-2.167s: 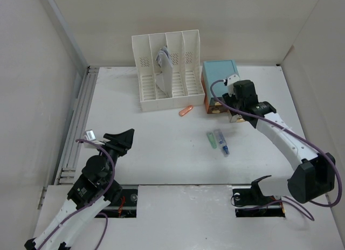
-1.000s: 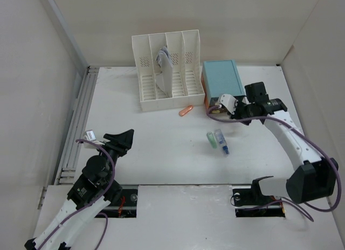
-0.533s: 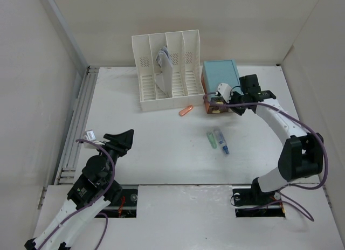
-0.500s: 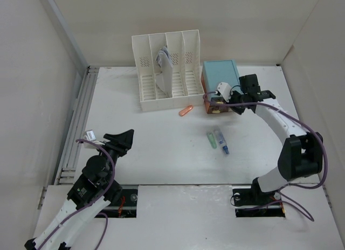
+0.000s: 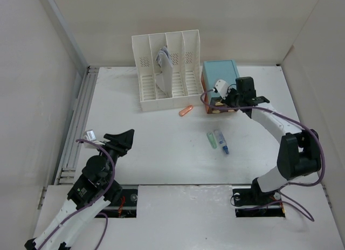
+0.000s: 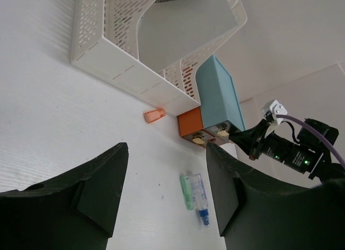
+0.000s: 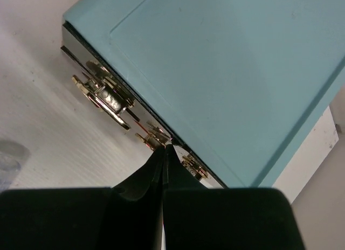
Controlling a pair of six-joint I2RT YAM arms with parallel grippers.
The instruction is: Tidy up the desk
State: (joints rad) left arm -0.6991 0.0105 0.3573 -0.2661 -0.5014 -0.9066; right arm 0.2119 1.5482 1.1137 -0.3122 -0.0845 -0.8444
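Note:
The desk is the wide white tabletop. My right gripper is shut, and its tips touch the front of the teal-topped drawer box, just under the lid and between brass handles. Nothing is held between its fingers. My left gripper hangs open and empty over the near left of the desk. In the left wrist view the left gripper frames a green tube and a clear tube with a blue cap lying side by side.
A white slotted file rack stands at the back with grey papers in one slot. A small orange cap lies in front of it, left of the box's orange front. Grey rails run along the left edge. Walls close in on both sides.
My right gripper has swung from the box's right front corner up and to the left, against the box front, now shut. The left arm has not moved.

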